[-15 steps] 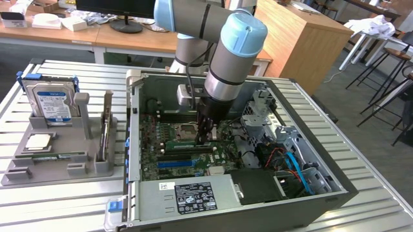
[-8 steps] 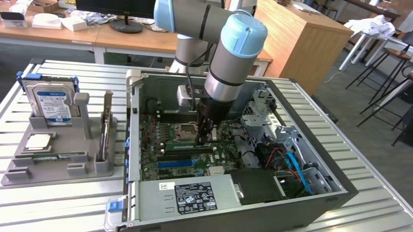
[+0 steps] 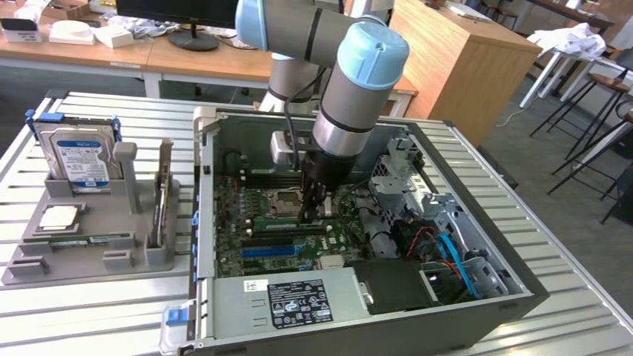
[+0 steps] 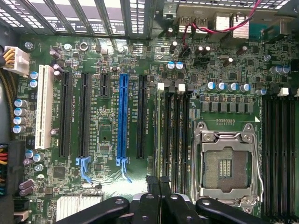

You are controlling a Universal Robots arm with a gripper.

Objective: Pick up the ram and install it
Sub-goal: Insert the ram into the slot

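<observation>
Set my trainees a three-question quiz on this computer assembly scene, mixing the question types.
1. True or false: the hard drive sits inside the computer case.
2. Multiple choice: the gripper hangs above A) the motherboard; B) the hard drive; C) the floor.
3. Fill in: in the wrist view, the long slot standing between black slots is coloured ___.

Key: 1 false, it stands outside the case; 2 A; 3 blue.
</observation>
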